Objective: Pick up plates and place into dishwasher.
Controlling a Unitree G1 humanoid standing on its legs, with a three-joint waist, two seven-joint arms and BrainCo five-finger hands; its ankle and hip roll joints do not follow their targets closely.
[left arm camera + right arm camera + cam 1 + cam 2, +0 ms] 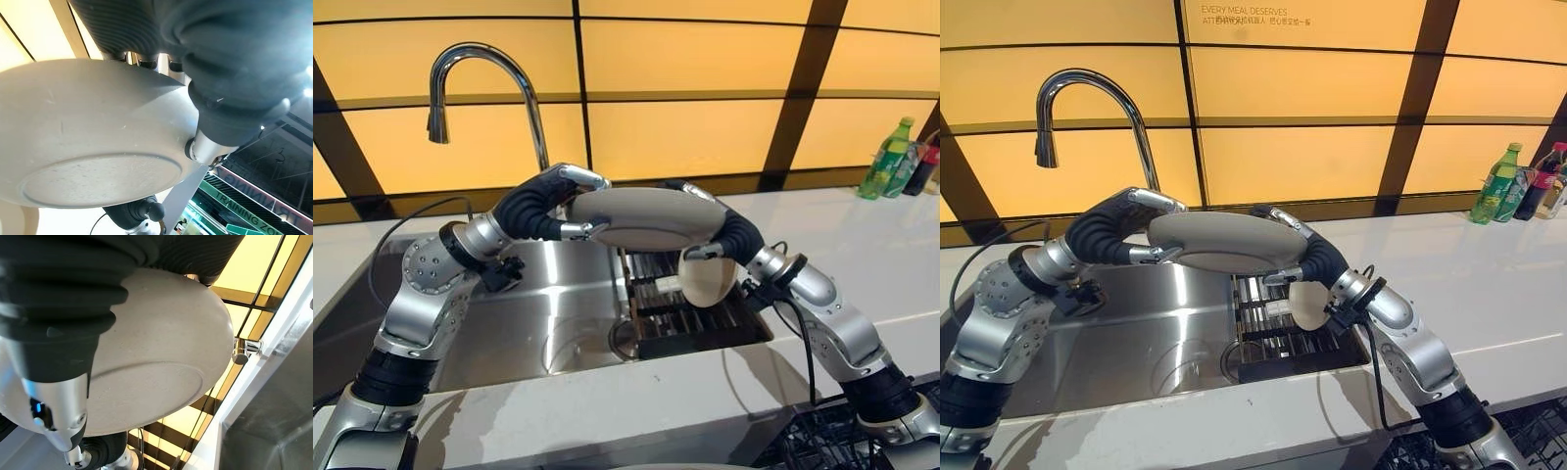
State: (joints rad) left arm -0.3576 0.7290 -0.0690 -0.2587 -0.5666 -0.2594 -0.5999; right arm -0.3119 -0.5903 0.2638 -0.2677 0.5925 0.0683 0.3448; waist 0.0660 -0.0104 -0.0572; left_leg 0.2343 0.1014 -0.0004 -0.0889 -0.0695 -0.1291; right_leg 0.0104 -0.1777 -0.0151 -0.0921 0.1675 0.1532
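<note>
One of two robot hands clamped one grey plate [641, 217] above the sink [533, 313], the left robot hand [558, 201] curled on its 9 o'clock rim and the right robot hand [720, 235] open at its 3 o'clock rim. A loose squeeze could tip it, dropping it onto the rack [690, 313]. One pale plate [707, 279] stood there; several bottles [889, 159] waited on the surface [842, 245] at 2 o'clock.

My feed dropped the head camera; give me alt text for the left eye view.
Two robot hands, left gripping and right open, are at the ends of a grey plate, held in the air over a steel sink. Below it a cream plate stands in a dark rack; a curved faucet rises behind.
</note>
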